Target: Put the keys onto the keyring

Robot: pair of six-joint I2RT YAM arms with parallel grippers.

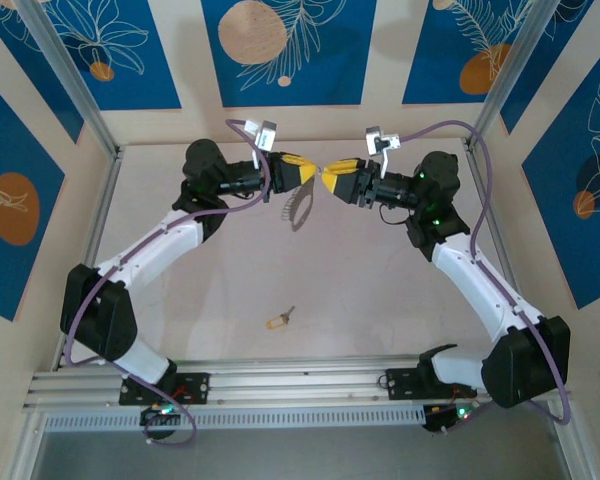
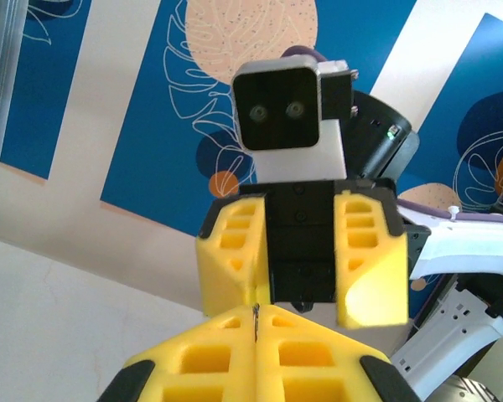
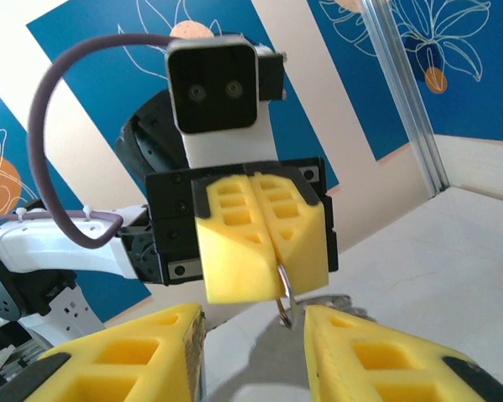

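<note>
Seen from above, the left arm (image 1: 150,250) rises from its base at 7 o'clock on the table (image 1: 380,300), runs up to a bent elbow near 10 o'clock, then turns its wrist toward 3 o'clock; the right arm (image 1: 480,280) mirrors it, climbing from 5 o'clock to an elbow near 2 o'clock with its wrist pointing toward 9 o'clock; both forearms are held level above the tabletop. The left gripper (image 1: 315,172) and right gripper (image 1: 330,178) meet almost tip to tip toward the table's 12 o'clock side.

The left gripper is clenched on the keyring (image 3: 285,293); its yellow fingers (image 2: 201,360) press together with a thin sliver of metal showing in the seam, and the right wrist view shows the wire loop hanging out from under them toward 6 o'clock. The right gripper is released; its fingers (image 3: 134,360) stand apart, one on each side of the hanging loop, with daylight between them and the wire.

The key (image 1: 278,320) lies flat on the table, well apart from both grippers, at about 6 o'clock from their meeting point; its tan head points toward 8 o'clock and its blade toward 2 o'clock.
</note>
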